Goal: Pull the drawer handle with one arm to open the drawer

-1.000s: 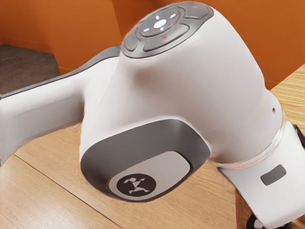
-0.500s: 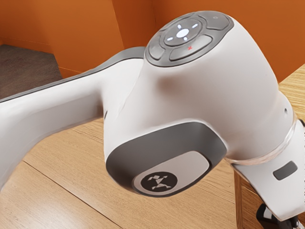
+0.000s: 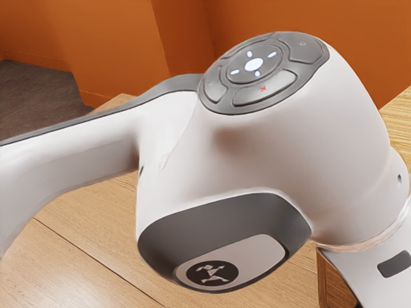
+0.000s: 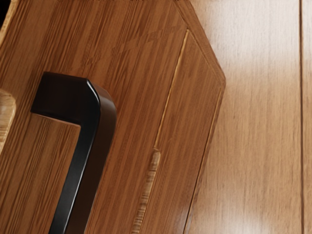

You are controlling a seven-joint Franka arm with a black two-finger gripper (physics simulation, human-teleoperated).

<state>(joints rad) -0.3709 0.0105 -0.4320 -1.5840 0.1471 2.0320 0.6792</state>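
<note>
1. Position: drawer handle, a black bar with a bent end, stands off the wooden drawer front and lies close ahead of the hand camera, so I judge it to be right by the claw.
2. Axis: the bar's long axis runs along the grain of the drawer front. One end, with its bend, is seen; the other is cut off at the frame edge.
3. Relation for the coming move: the claw must straddle the bar across its short section, then pull straight away from the drawer front. Whether it is already round the bar, I cannot tell.
4. Claw state: cannot tell how far open it is, nor whether it holds anything.
5. Exterior view: the white arm covers nearly everything. Past it show the wooden surface, an orange wall and a sliver of cabinet edge.
6. Drawer: open or shut not readable. A thin seam crosses the panel.
7. Unclear: a pale wooden piece beside the handle, mostly cut off.
</note>
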